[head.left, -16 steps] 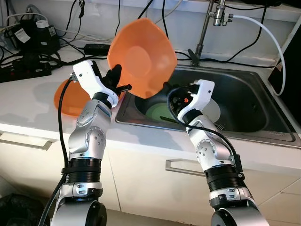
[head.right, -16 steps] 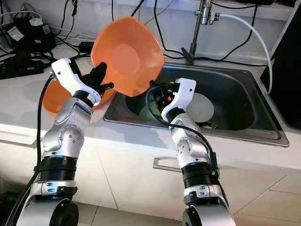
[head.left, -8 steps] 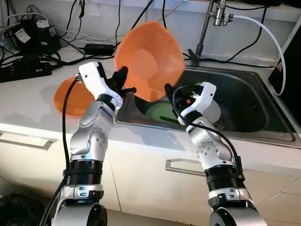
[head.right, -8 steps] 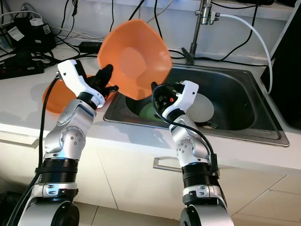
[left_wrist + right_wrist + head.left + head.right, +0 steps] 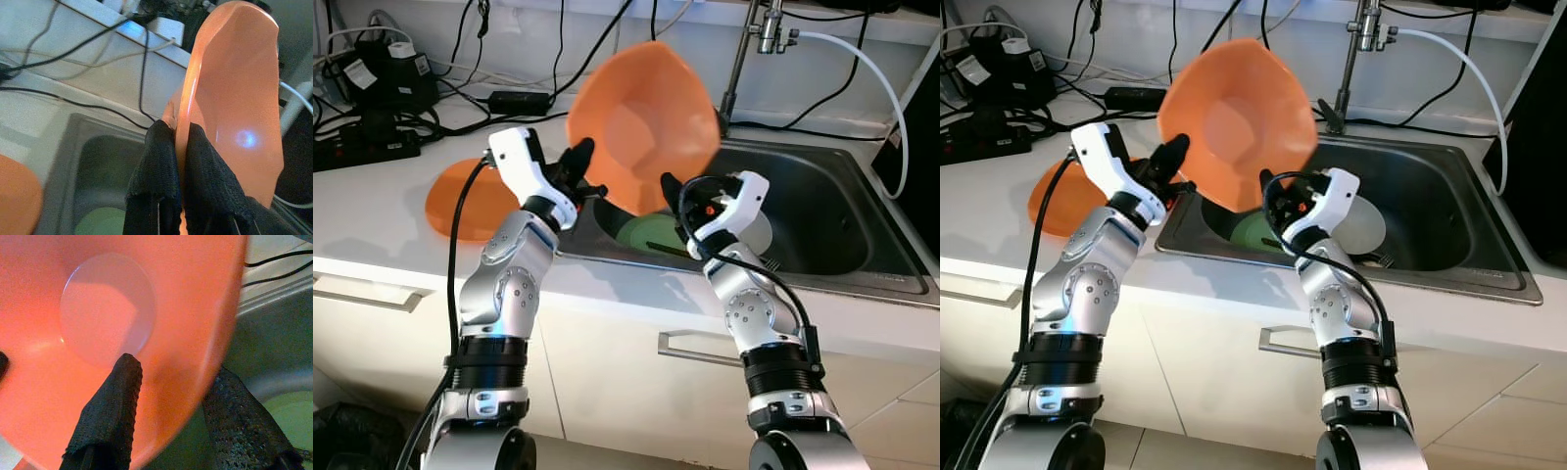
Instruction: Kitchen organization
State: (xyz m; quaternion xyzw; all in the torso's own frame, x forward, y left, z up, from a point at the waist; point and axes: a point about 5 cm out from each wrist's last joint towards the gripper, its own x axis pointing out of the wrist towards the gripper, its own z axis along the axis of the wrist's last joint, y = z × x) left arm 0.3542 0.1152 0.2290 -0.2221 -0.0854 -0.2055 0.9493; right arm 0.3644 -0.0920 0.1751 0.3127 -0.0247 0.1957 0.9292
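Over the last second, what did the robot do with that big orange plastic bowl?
The left gripper, shut on the orange plastic bowl, carried it rightward over the steel sink. The right gripper now straddles the bowl's rim, open. The second orange bowl on the counter and the green plate stayed put.

From the head our two eyes look forward and down over the sink [image 5: 822,211] and counter [image 5: 382,211], while our wrist cameras peer closely along their fingers at the orange bowl [image 5: 239,93].
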